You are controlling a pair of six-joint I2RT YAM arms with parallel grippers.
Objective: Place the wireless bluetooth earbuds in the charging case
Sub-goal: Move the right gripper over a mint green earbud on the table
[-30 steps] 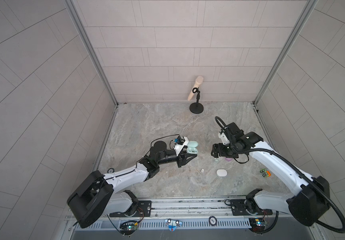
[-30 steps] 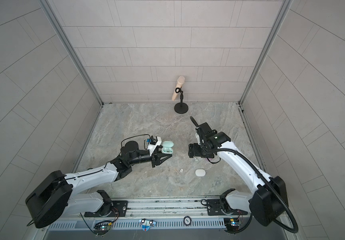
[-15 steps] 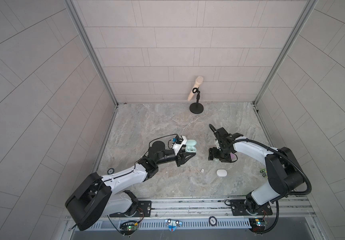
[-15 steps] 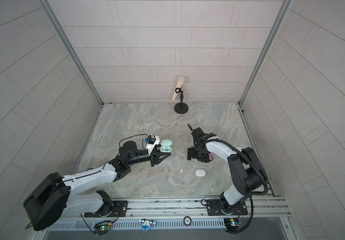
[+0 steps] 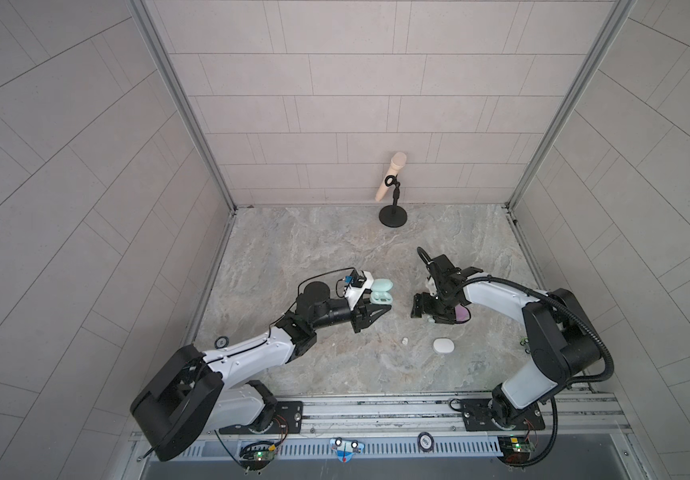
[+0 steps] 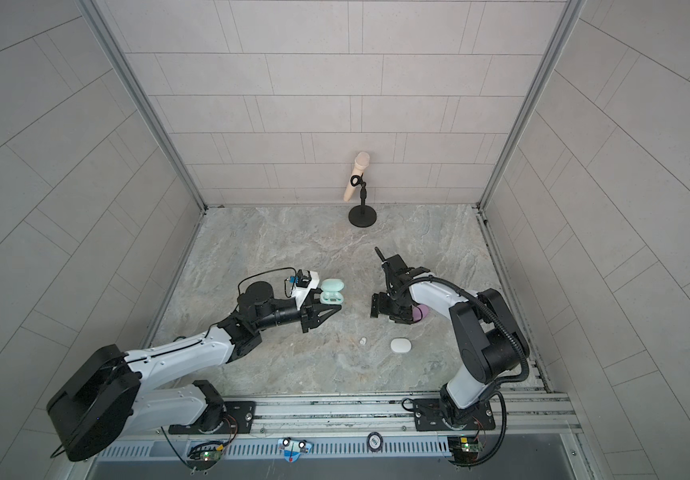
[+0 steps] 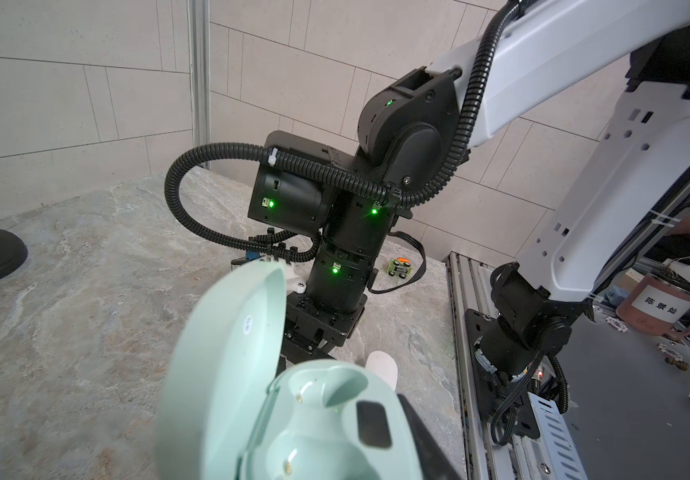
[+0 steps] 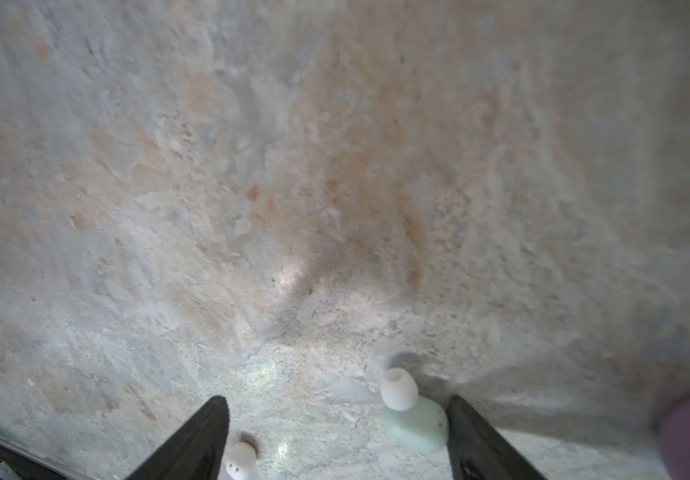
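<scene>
A: Your left pincer point(image 5: 370, 300)?
B: Pinching the open mint charging case point(image 7: 293, 395).
A: Your right pincer point(image 8: 335, 405)?
B: Spread, low over the table point(image 8: 335, 208); mint earbud point(image 8: 416, 424) between its fingers, beside one; white earbud point(image 8: 240, 457) by the other.

Back half of the table point(image 5: 326, 245) bare; we see only the microphone stand point(image 5: 393, 216) by the back wall point(image 5: 335, 124). A bare strip separates the two grippers. Left gripper point(image 5: 376, 305) carries the mint case point(image 5: 381, 291), lid up, crowding that strip's left side. Right gripper point(image 8: 337, 401) hangs low, fingers spread wide: mint bud point(image 8: 414, 415) hard by one finger, white bud point(image 8: 240, 457) beside the other, bare table between them. We note the lilac case point(image 5: 462, 313) just beside that gripper, white case point(image 5: 443, 345) nearer the front rail point(image 5: 376, 409), toy car point(image 5: 524, 341) at the right edge
</scene>
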